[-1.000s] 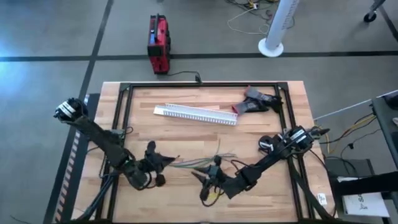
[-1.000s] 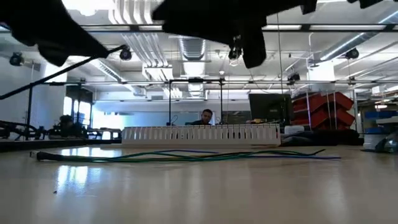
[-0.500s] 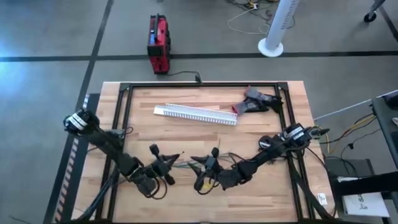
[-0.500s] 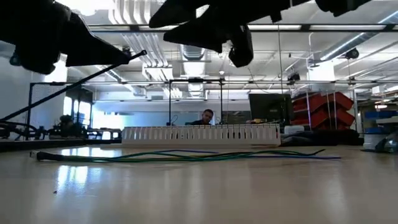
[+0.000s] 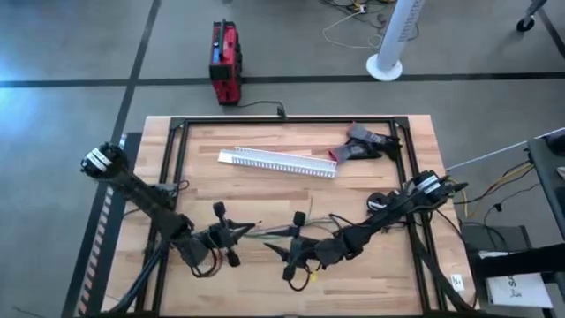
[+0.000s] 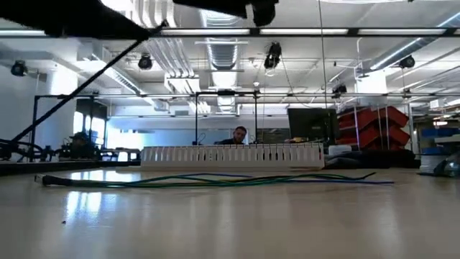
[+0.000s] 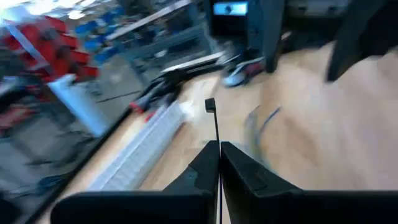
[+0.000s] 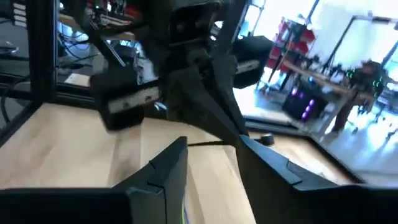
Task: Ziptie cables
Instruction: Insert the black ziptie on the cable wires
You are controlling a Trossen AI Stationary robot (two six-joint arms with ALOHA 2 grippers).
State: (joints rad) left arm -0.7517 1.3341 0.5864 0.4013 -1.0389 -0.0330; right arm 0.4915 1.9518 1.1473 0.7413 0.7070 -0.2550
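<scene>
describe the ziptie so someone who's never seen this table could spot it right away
Start at the wooden table and find the left gripper near its front edge, left of centre. Clamped between its shut fingers is the ziptie, a thin, stiff, straight black plastic strip with a small square head at its free end. Unlike the limp green and pale cables lying on the wood, it is held up off the table.

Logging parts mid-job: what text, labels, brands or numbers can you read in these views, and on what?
None can be read.
Red case on the floor: any marking is too small.
White paper at the table's right: print too small.
Pale label on the dark block in the right wrist view: blurred.
Monitor behind the table: nothing legible.
</scene>
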